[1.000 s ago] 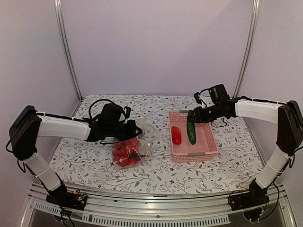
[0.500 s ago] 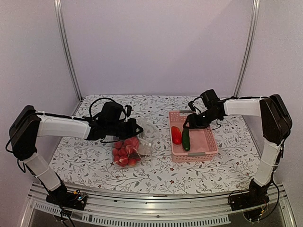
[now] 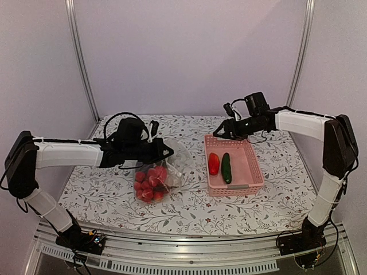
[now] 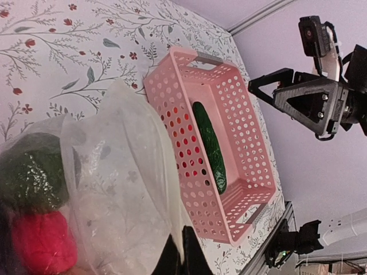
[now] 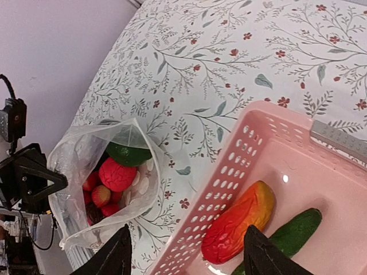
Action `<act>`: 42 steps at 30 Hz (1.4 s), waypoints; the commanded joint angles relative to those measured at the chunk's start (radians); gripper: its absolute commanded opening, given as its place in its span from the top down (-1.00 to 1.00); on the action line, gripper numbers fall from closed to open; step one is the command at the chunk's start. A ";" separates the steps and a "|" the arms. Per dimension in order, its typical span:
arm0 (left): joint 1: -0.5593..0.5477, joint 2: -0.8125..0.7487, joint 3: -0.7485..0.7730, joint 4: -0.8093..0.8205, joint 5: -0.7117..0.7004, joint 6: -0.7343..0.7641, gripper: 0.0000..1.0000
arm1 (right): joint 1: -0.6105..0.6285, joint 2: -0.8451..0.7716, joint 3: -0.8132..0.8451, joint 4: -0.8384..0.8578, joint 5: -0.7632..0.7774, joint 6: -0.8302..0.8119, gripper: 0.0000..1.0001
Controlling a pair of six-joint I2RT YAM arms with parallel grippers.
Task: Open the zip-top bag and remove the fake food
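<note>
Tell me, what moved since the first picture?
The right jaws let the cucumber go: it hung over the basket, now it lies inside beside the red piece. Those jaws opened and pulled back to the basket's far end. The left jaws stayed shut on the bag, berries still inside.

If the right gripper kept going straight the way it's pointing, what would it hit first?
Probably the tablecloth between the pink basket and the bag; the open right gripper hangs above it. Depth is unclear, so it might meet the basket's side wall instead.
</note>
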 commanded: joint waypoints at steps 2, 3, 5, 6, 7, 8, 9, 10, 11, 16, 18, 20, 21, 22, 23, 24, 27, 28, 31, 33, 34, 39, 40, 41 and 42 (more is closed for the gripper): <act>0.006 -0.045 0.002 0.008 0.054 0.031 1.00 | 0.114 0.028 0.073 0.063 -0.198 0.064 -0.24; 0.007 -0.049 -0.002 0.016 0.068 0.033 1.00 | 0.134 0.039 0.082 0.068 -0.212 0.065 -0.22; 0.007 -0.058 -0.012 0.024 0.097 0.040 1.00 | 0.172 0.066 0.095 0.075 -0.225 0.062 -0.17; 0.007 -0.066 -0.019 0.025 0.105 0.041 1.00 | 0.195 0.072 0.099 0.081 -0.228 0.059 -0.15; 0.007 -0.075 -0.026 0.026 0.111 0.040 1.00 | 0.213 0.077 0.101 0.088 -0.228 0.052 -0.12; 0.007 -0.088 -0.036 0.030 0.111 0.038 1.00 | 0.232 0.081 0.101 0.096 -0.225 0.043 -0.10; 0.007 -0.103 -0.048 0.038 0.112 0.033 1.00 | 0.248 0.084 0.099 0.102 -0.219 0.035 -0.08; 0.006 -0.120 -0.062 0.050 0.113 0.026 1.00 | 0.264 0.087 0.095 0.114 -0.211 0.016 -0.06; 0.006 -0.135 -0.077 0.064 0.115 0.020 1.00 | 0.277 0.090 0.084 0.135 -0.203 0.006 -0.05; 0.012 -0.182 -0.122 0.136 0.169 -0.009 1.00 | 0.319 0.104 -0.015 0.331 -0.148 -0.022 -0.03; 0.013 -0.184 -0.119 0.139 0.197 -0.018 1.00 | 0.338 0.105 -0.050 0.412 -0.122 -0.042 -0.04; 0.013 -0.187 -0.116 0.144 0.222 -0.025 1.00 | 0.360 0.102 -0.066 0.460 -0.084 -0.087 -0.05; 0.015 -0.189 -0.115 0.143 0.231 -0.029 1.00 | 0.369 0.103 -0.070 0.481 -0.063 -0.105 -0.05; 0.016 -0.194 -0.116 0.144 0.241 -0.032 1.00 | 0.378 0.104 -0.075 0.499 -0.046 -0.126 -0.05; 0.015 -0.198 -0.116 0.142 0.248 -0.034 1.00 | 0.386 0.106 -0.083 0.518 -0.029 -0.140 -0.05; 0.018 -0.205 -0.115 0.139 0.258 -0.036 1.00 | 0.394 0.107 -0.096 0.543 -0.013 -0.164 -0.05; 0.024 -0.239 -0.122 0.129 0.292 -0.041 1.00 | 0.419 0.105 -0.141 0.623 0.009 -0.215 -0.05; 0.026 -0.253 -0.130 0.128 0.297 -0.044 1.00 | 0.427 0.103 -0.152 0.639 0.020 -0.235 -0.04; 0.031 -0.289 -0.153 0.130 0.317 -0.052 1.00 | 0.449 0.104 -0.169 0.659 0.074 -0.294 0.00; 0.034 -0.301 -0.157 0.124 0.342 -0.054 1.00 | 0.466 0.102 -0.174 0.656 0.136 -0.326 0.00; 0.034 -0.305 -0.155 0.117 0.359 -0.053 1.00 | 0.474 0.101 -0.173 0.649 0.169 -0.347 -0.02; 0.038 -0.337 -0.150 0.063 0.384 -0.039 1.00 | 0.527 0.080 -0.166 0.610 0.331 -0.415 -0.20; 0.040 -0.340 -0.152 0.057 0.388 -0.038 1.00 | 0.537 0.073 -0.167 0.603 0.362 -0.424 -0.22; 0.041 -0.341 -0.154 0.054 0.396 -0.034 1.00 | 0.544 0.069 -0.167 0.596 0.383 -0.440 -0.25; 0.043 -0.340 -0.153 0.049 0.404 -0.031 1.00 | 0.545 0.064 -0.166 0.589 0.397 -0.450 -0.27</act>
